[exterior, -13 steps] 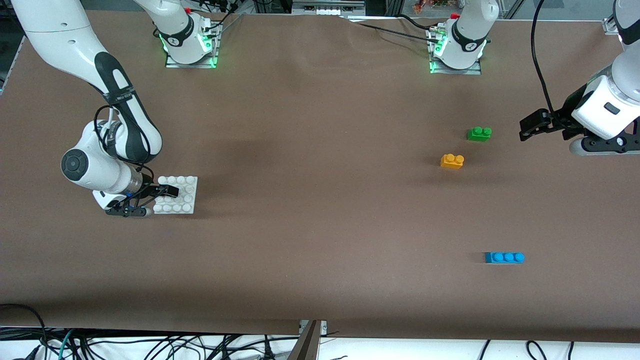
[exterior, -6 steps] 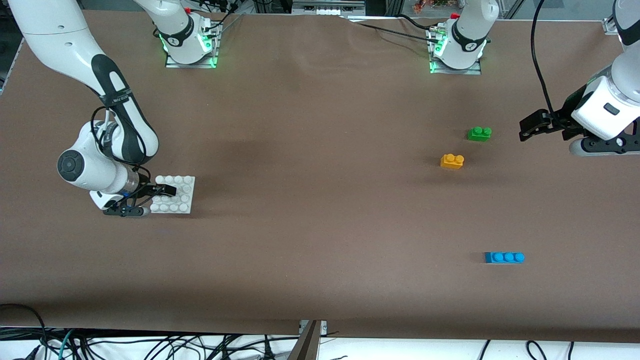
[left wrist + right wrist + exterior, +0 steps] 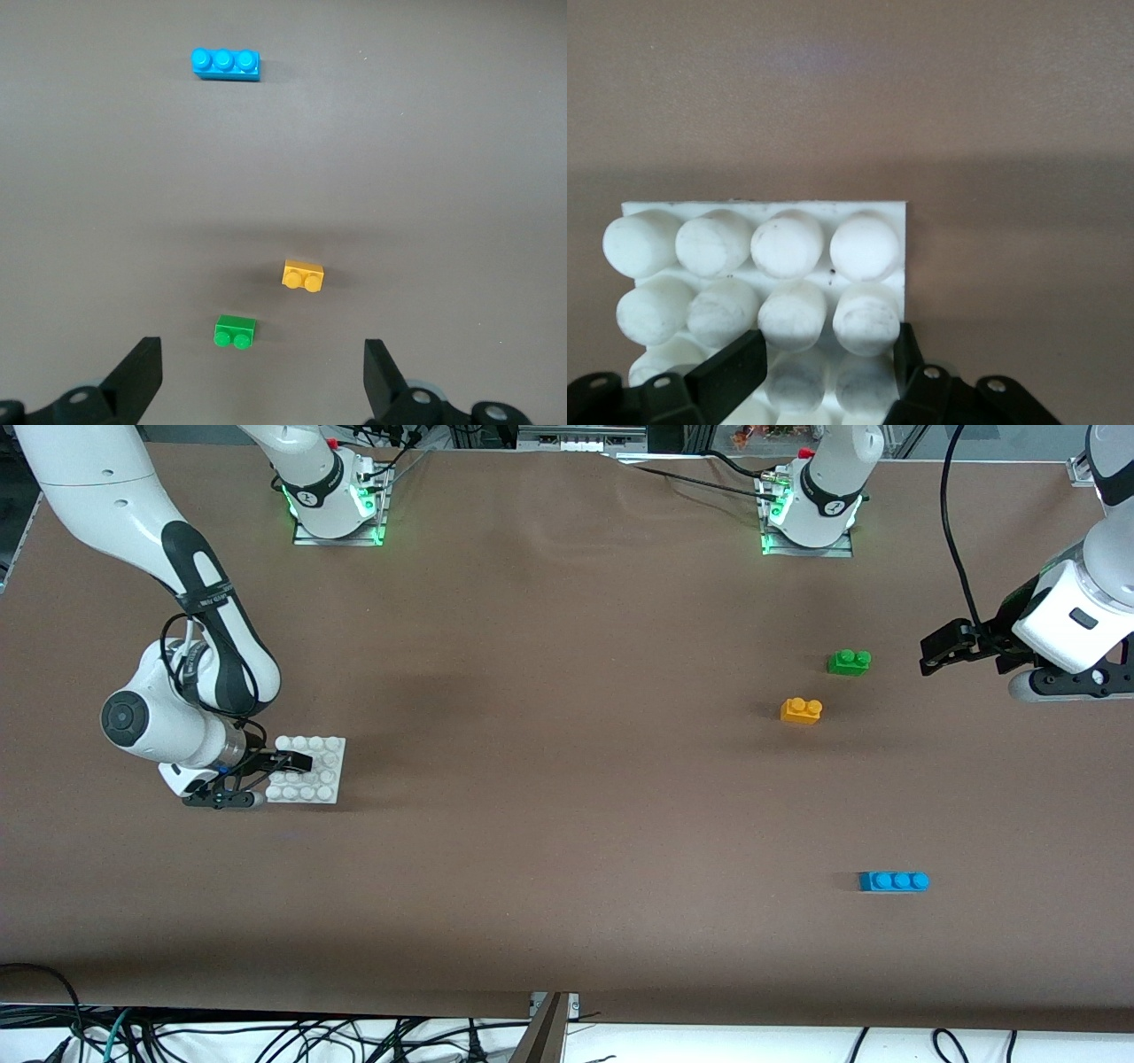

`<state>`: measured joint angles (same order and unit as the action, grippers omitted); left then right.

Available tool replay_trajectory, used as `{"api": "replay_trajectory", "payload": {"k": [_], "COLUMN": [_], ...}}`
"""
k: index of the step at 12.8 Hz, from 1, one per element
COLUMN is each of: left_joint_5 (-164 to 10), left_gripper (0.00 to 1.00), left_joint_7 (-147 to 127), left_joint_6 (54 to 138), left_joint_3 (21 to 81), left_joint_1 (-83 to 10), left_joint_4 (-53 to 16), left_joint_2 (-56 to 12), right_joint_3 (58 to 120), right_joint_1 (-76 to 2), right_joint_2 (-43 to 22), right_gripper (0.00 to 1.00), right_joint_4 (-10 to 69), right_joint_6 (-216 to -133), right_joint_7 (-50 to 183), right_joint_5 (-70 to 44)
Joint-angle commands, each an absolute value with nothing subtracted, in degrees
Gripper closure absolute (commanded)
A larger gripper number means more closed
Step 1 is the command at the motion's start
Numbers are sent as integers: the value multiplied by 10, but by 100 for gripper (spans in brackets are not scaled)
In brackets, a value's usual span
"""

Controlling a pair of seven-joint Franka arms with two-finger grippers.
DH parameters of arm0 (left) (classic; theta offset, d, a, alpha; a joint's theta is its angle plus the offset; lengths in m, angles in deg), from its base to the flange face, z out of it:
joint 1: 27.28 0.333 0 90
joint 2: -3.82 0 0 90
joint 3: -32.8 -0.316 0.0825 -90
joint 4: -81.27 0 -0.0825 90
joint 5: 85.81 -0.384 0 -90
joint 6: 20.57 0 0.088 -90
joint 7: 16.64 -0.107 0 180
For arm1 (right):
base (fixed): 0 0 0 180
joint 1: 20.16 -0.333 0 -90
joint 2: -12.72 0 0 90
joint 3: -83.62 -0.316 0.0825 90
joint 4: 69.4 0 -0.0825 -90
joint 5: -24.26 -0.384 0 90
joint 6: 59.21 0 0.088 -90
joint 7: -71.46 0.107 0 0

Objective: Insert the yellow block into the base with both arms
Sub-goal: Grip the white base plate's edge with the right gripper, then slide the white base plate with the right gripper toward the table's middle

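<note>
In the front view, the right tool sits low at the edge of the base toward the right arm's end of the worktop, and over the last second arm and base have slid together a little toward that end, the plate no longer where it lay; its jaws have drawn in onto the plate's edge, which I judge to mean the base is now gripped and ready to be steadied or carried. The left tool hangs in the air toward the left arm's end, unchanged, waiting with its jaws spread wide and empty. The yellow block rests on the worktop well apart from the base, just nearer the camera than the green brick; the blue brick lies nearer still. In the left wrist view, the yellow block lies ahead of the spread fingers, untouched, with the green brick closer to them. In the right wrist view, the fingers clamp the base across its studded edge row.
</note>
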<state>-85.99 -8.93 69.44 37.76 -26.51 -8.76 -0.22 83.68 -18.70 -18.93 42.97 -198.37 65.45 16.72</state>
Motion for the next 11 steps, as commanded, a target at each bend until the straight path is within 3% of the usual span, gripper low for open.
{"api": "replay_trajectory", "payload": {"k": [1,11], "left_joint_5": [-846,-846], "left_gripper": [0,0], "left_joint_7": [-98,-98], "left_joint_6": [681,681], "left_joint_3": [376,376], "left_joint_1": [-265,-265], "left_joint_4": [-70,-69], "left_joint_2": [-8,-8], "right_joint_3": [827,802], "right_joint_1": [-191,-194], "right_joint_2": [-207,-226], "right_gripper": [41,42], "right_joint_4": [427,395], "right_joint_6": [-1987,-1983], "right_joint_7": [647,651], "right_joint_5": [163,161]}}
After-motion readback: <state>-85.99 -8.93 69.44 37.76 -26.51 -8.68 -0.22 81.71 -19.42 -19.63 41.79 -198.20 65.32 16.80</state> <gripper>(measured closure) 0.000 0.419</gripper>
